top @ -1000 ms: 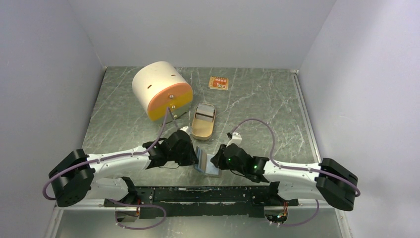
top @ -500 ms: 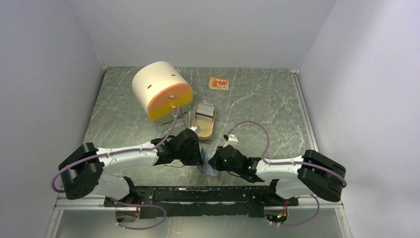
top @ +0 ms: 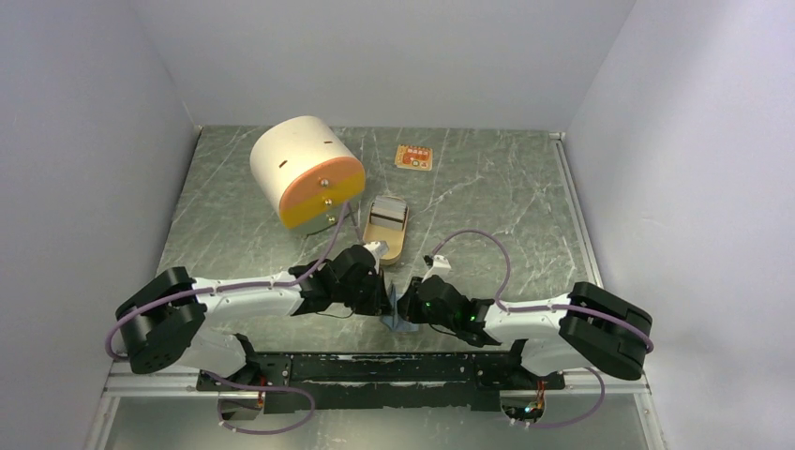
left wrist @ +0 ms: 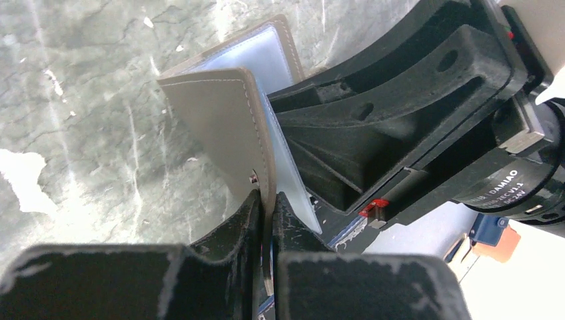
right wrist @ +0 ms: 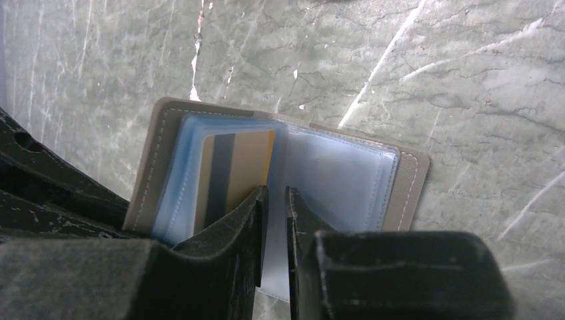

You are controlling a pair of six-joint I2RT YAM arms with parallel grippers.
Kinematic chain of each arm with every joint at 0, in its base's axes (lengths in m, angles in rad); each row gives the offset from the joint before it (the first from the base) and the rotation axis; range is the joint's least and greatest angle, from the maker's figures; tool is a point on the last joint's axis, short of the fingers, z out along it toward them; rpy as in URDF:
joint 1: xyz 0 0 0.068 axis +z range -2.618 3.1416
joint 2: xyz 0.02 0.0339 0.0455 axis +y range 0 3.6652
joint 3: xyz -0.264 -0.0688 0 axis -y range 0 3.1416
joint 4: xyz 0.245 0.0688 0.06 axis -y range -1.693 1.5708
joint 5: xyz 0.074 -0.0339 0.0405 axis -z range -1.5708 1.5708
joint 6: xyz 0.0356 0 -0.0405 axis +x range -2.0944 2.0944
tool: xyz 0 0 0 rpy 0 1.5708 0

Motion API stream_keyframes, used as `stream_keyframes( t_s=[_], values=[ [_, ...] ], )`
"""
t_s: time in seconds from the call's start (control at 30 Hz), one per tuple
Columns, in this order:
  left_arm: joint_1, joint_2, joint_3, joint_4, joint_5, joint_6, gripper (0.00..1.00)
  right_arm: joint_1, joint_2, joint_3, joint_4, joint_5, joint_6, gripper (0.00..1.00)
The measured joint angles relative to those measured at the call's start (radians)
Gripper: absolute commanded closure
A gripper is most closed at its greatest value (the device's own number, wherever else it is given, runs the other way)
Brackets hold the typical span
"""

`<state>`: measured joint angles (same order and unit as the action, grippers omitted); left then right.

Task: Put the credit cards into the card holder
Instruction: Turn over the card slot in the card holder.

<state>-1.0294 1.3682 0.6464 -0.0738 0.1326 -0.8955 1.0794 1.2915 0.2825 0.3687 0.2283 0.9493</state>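
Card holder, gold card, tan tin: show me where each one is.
Card holder (right wrist: 410, 187): right wrist view, cover's right edge.
Gold card (right wrist: 252, 160): right wrist view, face beside the dark stripe.
Tan tin (top: 392, 239): top view, its inside floor.

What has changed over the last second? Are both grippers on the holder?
The left arm closed in on the right one: the left gripper shifted right and the right gripper hardly moved sideways. The card holder between them folded from spread open to a narrower angle. Each gripper is pinched on it now. The white-and-orange cylinder and the tan tin have not moved.
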Motion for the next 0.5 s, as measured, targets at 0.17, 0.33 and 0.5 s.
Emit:
stream_keyframes(
  t_s=[0.17,0.33,0.5],
  values=[
    [0.0,0.032,0.008,0.032,0.025,0.019,0.91,0.0,0.005,-0.004,0.014,0.0,0.008,0.76],
    [0.0,0.072,0.035,0.033,0.037,0.019,0.91,0.0,-0.055,-0.006,-0.057,0.028,0.012,0.64],
    [-0.002,0.105,0.056,0.037,0.043,0.016,0.91,-0.008,-0.189,-0.01,-0.203,0.068,0.011,0.57]
  ],
)
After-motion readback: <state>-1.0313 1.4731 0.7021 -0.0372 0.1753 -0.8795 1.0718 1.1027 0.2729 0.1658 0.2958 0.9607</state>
